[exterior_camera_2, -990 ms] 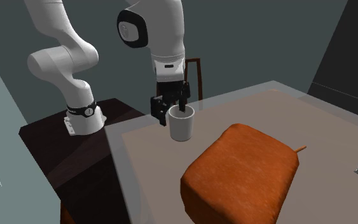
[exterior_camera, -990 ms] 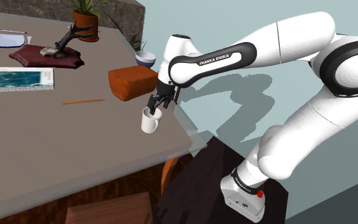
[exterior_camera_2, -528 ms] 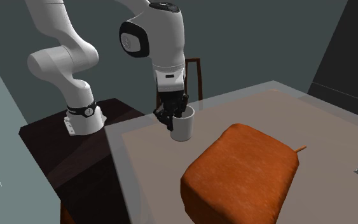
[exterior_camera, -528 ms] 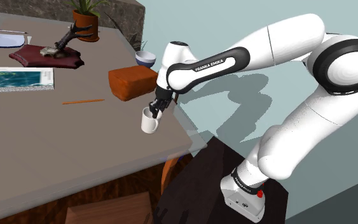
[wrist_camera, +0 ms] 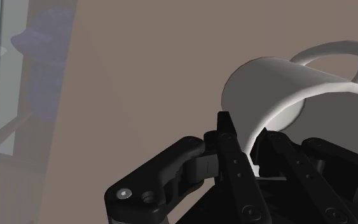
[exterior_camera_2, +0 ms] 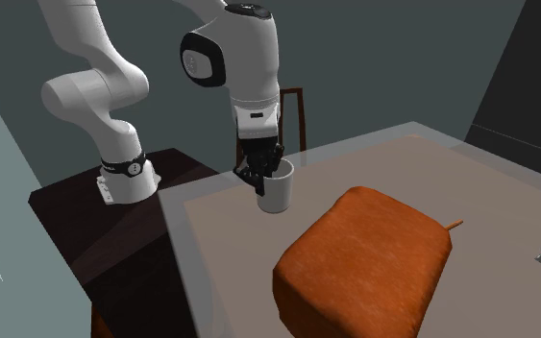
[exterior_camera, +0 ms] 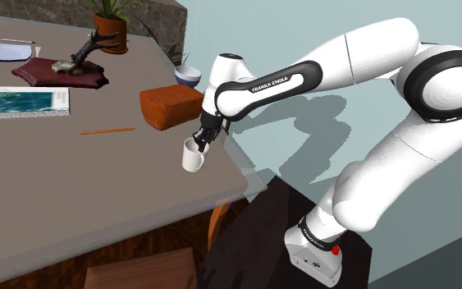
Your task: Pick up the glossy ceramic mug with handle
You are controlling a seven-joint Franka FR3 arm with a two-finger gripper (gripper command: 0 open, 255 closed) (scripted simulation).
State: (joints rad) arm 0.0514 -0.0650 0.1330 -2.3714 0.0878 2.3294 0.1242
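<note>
Clamping the white mug (exterior_camera_2: 278, 197) by its wall, the gripper (exterior_camera_2: 258, 178), open a second ago, is holding it ready for lifting.

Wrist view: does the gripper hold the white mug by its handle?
No, the gripper pinches the rim wall of the white mug, and the handle curves free on the far side.

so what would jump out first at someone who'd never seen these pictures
The large white robot arm with dark joints arches down from the shoulder view's right. Its all-black two-finger gripper is clamped on the rim of a glossy white mug with a handle, near the corner of the grey-brown table. Next comes the rust-orange cushion-like block, beside the mug and large in the second exterior view's foreground.
</note>
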